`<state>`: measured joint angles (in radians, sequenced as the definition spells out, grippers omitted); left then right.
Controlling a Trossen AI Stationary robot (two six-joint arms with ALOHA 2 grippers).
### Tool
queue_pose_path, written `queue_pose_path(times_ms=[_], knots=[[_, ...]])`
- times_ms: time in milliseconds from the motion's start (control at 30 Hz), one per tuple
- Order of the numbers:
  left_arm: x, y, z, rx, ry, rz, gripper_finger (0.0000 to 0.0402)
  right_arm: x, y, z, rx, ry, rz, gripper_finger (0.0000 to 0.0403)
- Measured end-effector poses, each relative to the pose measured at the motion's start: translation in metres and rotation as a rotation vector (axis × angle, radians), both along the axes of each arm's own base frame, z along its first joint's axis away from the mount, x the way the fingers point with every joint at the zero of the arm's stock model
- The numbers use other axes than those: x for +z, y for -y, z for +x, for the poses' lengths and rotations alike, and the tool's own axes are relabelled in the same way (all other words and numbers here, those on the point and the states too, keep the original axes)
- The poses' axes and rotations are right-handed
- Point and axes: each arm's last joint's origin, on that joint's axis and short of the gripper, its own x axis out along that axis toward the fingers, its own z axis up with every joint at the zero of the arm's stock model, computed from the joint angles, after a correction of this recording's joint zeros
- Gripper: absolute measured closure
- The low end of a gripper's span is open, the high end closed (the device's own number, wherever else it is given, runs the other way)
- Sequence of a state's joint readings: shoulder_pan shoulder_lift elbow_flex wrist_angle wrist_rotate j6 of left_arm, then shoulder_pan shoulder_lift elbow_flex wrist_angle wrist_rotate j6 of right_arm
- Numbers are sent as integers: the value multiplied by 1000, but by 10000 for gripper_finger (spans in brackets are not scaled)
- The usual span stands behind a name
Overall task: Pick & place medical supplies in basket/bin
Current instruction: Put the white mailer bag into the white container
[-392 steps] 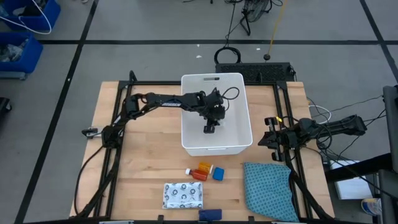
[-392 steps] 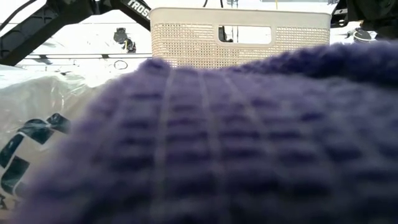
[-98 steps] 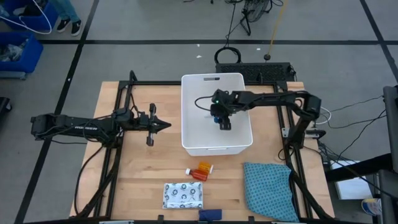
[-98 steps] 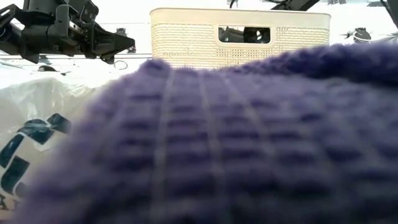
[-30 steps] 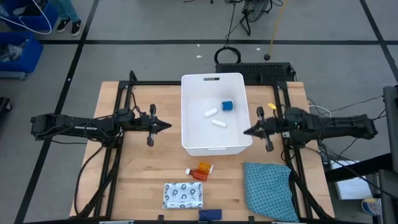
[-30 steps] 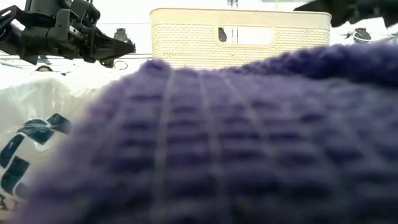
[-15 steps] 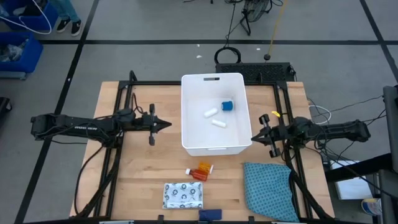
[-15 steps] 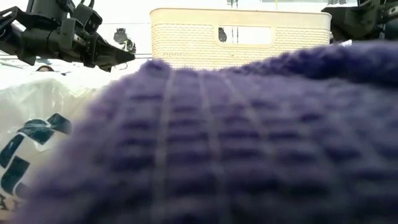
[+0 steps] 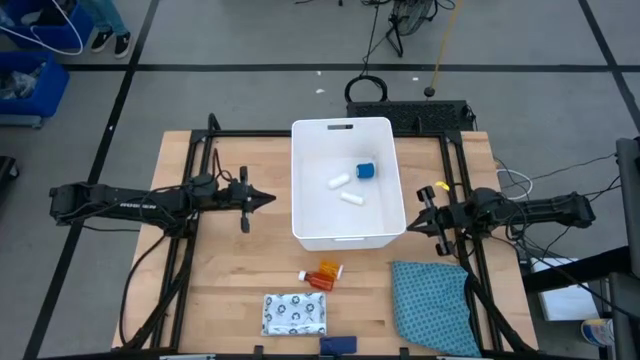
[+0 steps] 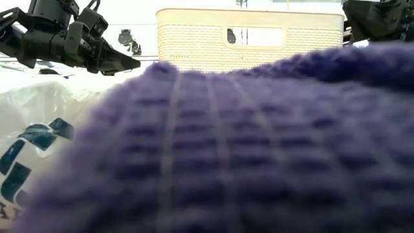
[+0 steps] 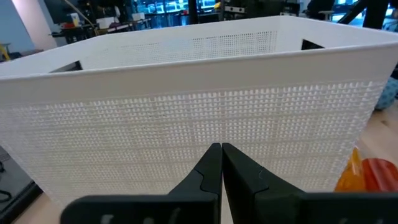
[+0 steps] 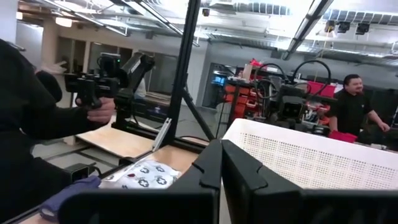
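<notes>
The white bin (image 9: 345, 232) stands mid-table. In it lie a small blue cube (image 9: 367, 169) and two white rolls (image 9: 339, 182) (image 9: 350, 198). Orange pill bottles (image 9: 323, 273), the white patterned packet (image 9: 295, 314) and the folded purple-blue cloth (image 9: 338, 344) lie on the table near its near edge. My left gripper (image 9: 270, 200) is shut and empty, left of the bin, pointing at the bin's wall (image 11: 199, 118). My right gripper (image 9: 413, 221) is shut and empty, just right of the bin's near right corner. The folded cloth fills the low view's foreground (image 10: 246, 149).
A teal patterned cloth (image 9: 432, 305) lies at the near right corner. Black frame rails (image 9: 190, 260) run along both table sides. A person (image 12: 351, 106) stands in the room beyond the table. Bare wood lies between the bin and the near items.
My right gripper has drawn back toward the table's right edge and slightly toward the near edge, away from the bin, staying shut. The cube and rolls lie still in the bin.
</notes>
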<state>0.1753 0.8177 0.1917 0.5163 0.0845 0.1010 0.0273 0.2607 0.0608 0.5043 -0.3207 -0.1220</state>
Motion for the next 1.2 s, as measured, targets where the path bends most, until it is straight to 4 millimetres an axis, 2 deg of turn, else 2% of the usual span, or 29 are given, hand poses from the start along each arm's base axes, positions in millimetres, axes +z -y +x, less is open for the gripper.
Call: queue_pose_path(times_ms=[233,400,600,800,1000,1200], knots=[[1,3,1,-28,12,-4,385,-1,0,0,-2,-8,1,403],[13,13,7,-107,-17,-40,385,-1,0,0,-4,-8,-2,403],[39,41,14,-138,-196,-13,385,-1,0,0,-8,-4,-12,403],[62,74,12,-241,-139,22,385,-1,0,0,-8,-4,-12,403],[69,105,24,-187,-152,30,385,2,0,0,-8,24,-8,403],[67,135,47,-238,-307,73,385,3,0,-1,-8,41,-7,403]])
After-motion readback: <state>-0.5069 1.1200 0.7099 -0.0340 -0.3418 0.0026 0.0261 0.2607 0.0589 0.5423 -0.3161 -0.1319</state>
